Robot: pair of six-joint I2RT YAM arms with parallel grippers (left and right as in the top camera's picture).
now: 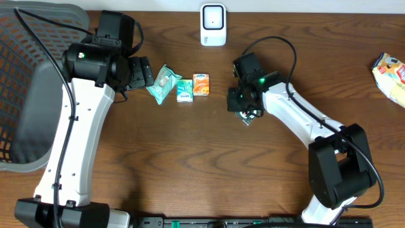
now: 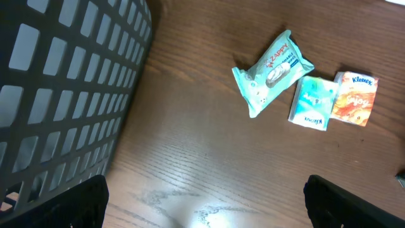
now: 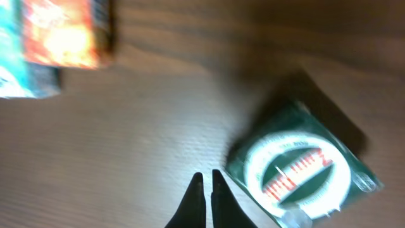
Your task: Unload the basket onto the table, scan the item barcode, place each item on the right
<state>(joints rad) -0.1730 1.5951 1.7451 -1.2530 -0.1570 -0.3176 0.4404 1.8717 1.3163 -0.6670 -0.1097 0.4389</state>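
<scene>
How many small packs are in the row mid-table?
3: Zappy wipes pack leftmost, teal tissue pack in the middle, orange Kleenex pack rightmost. More could hide in the basket.

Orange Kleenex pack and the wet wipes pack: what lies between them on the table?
A small teal tissue pack lies between the wet wipes pack and the orange Kleenex pack, clearest in the left wrist view.

Dark brown wood-grain table (image 1: 190,164) across nearly the whole overhead view. Black lattice basket (image 1: 22,57) at far left. Pale strip (image 1: 304,4) beyond the far edge. Soft white glare (image 2: 205,212) on the tabletop in left wrist view; shadows faint.
</scene>
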